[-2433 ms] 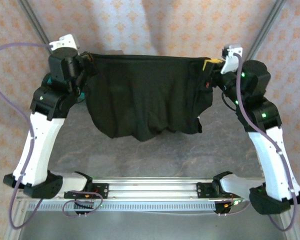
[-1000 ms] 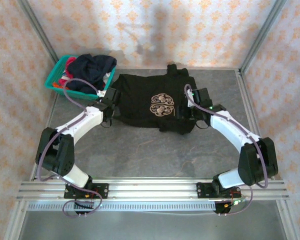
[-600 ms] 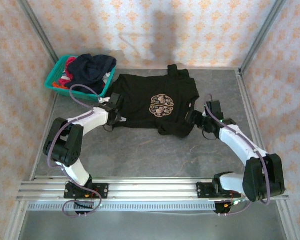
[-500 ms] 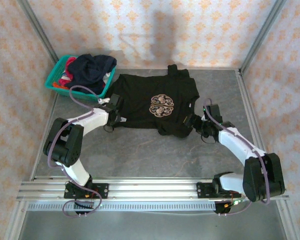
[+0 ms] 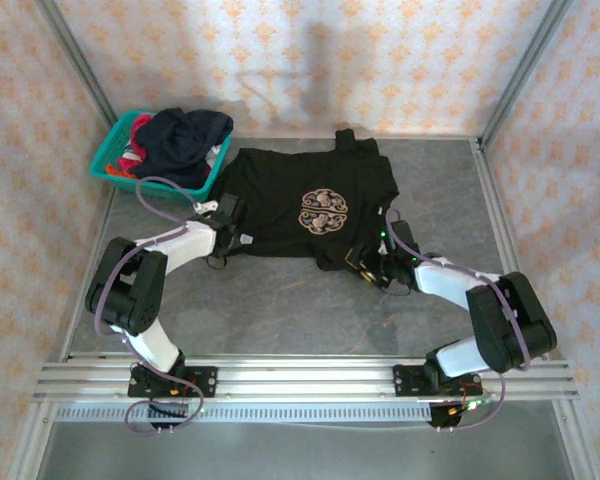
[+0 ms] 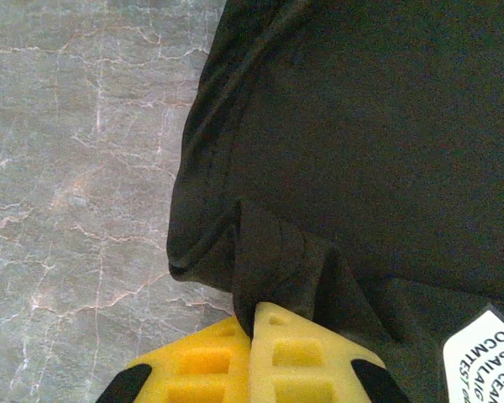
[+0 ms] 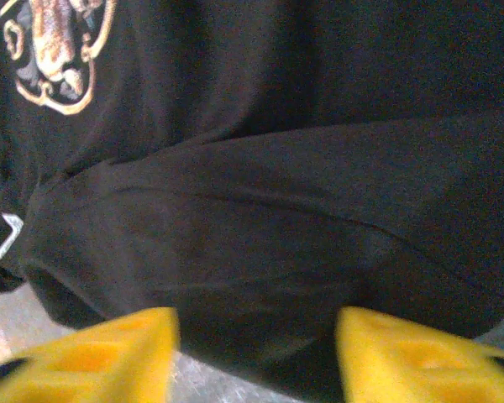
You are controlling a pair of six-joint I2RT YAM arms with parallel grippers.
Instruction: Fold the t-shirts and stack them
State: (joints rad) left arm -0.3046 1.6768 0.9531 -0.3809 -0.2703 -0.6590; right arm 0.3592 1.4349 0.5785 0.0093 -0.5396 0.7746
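In the teal basket (image 5: 108, 158) lie crumpled t-shirts (image 5: 185, 135).

Robot lab test cell.
Two white arms (image 5: 175, 243) mounted on an aluminium rail (image 5: 300, 378); beyond their yellow fingers (image 6: 294, 369), patterned backdrop panels (image 5: 380, 60) in metal posts (image 5: 75, 60) enclose a grey stone-look worktop (image 5: 280, 310).

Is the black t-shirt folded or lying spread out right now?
Spread out, not folded. The black t-shirt lies open in a single layer on the table with its emblem facing up; only its near-right edge looks rumpled.
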